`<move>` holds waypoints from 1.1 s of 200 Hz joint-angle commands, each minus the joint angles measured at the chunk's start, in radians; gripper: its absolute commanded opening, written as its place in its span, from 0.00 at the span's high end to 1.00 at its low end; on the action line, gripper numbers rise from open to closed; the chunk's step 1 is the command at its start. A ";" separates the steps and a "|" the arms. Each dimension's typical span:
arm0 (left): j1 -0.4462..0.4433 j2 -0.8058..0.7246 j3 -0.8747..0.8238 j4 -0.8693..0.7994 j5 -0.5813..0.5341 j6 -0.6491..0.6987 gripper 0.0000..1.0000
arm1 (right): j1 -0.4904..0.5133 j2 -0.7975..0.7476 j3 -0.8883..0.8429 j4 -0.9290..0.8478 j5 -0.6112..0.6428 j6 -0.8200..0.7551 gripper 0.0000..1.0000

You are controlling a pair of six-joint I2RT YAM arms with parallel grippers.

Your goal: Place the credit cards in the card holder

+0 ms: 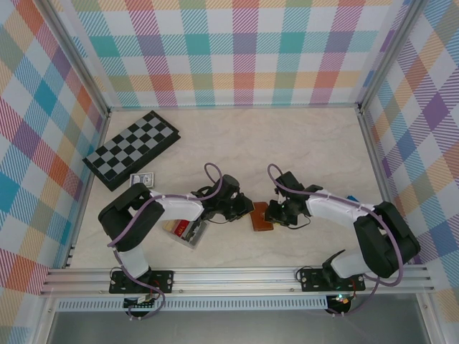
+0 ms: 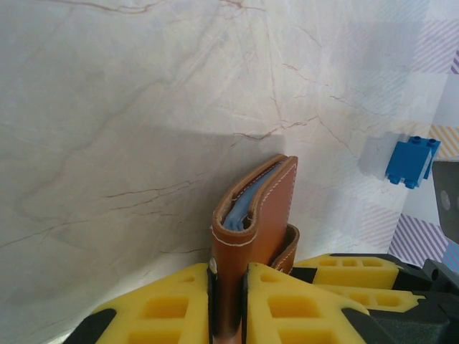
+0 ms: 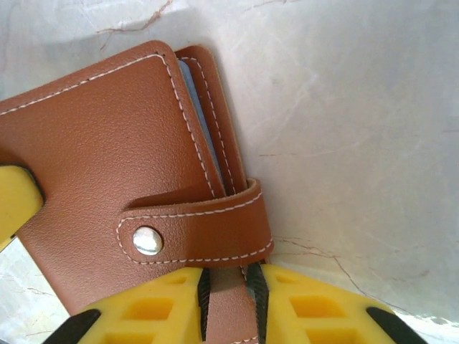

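The card holder [image 1: 262, 216] sits mid-table between both grippers. The left wrist view shows it edge-on with a light blue card [image 2: 240, 211] inside, and the left gripper [image 2: 228, 276] clamped on its leather. The right wrist view shows the snap tab [image 3: 193, 229], with the right gripper [image 3: 228, 283] opening beside it. From above, the arms hide the left grip, and the tray [image 1: 195, 242] contents are unclear.

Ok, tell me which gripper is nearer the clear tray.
Left. The left gripper holds the wallet just right of the tray; the right gripper is open at the wallet's far side.
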 commanded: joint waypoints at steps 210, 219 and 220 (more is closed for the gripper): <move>-0.019 -0.084 0.023 -0.103 -0.004 0.116 0.98 | 0.124 0.090 0.107 -0.135 0.462 -0.107 0.72; -0.018 -0.088 0.017 -0.120 -0.006 0.129 1.00 | 0.123 0.066 0.104 -0.134 0.468 -0.105 0.76; -0.019 -0.088 0.017 -0.123 -0.006 0.130 1.00 | 0.122 0.064 0.103 -0.134 0.469 -0.105 0.77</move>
